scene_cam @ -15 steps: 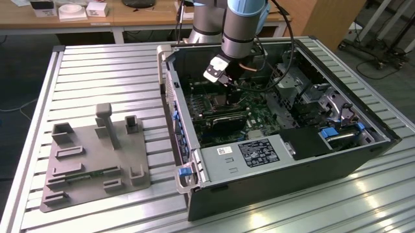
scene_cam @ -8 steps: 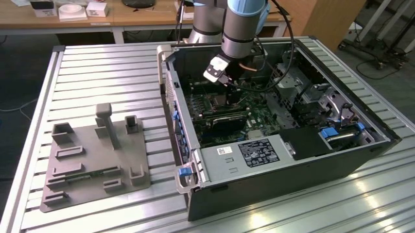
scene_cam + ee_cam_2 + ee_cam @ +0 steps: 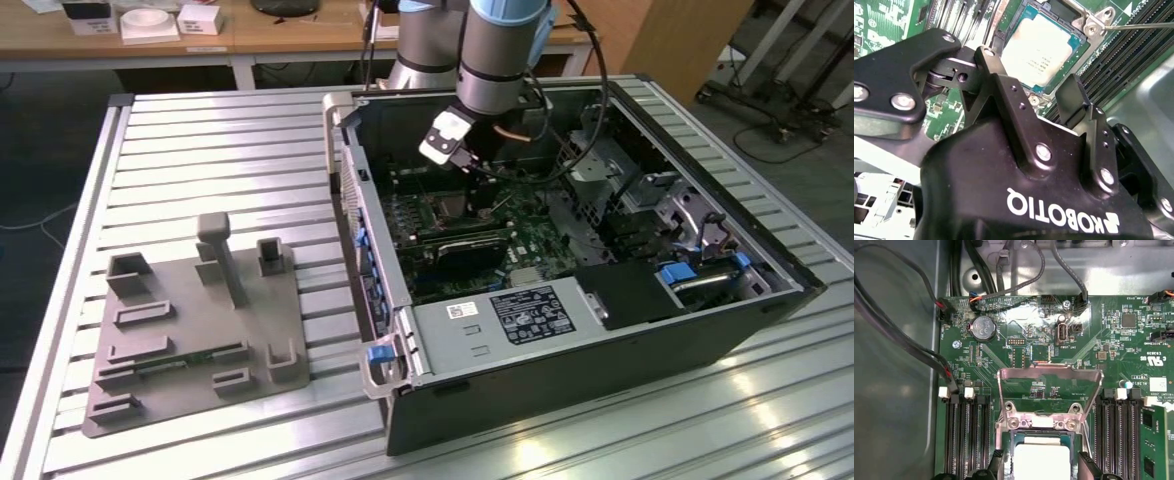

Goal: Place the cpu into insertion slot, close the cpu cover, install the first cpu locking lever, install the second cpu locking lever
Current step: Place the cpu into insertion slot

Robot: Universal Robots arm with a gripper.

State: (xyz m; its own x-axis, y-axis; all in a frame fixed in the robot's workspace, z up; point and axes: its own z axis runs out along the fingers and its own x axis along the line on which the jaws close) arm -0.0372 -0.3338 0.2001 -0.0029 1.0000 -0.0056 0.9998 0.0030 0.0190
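The cpu lies flat in the insertion slot on the green motherboard, its silver-grey top facing up; it also shows in the first wrist view. The cpu cover, a silvery frame with a cut-out centre, stands raised on its hinge behind the slot. My gripper hovers just above the chip, open, its black fingers straddling the chip with nothing between them. In the exterior view the gripper reaches down into the open computer case.
Black memory slots flank the socket on both sides. A thin metal locking lever sticks out beside the socket. Cables run along the case wall. A grey fixture plate lies on the slatted table at the exterior view's left.
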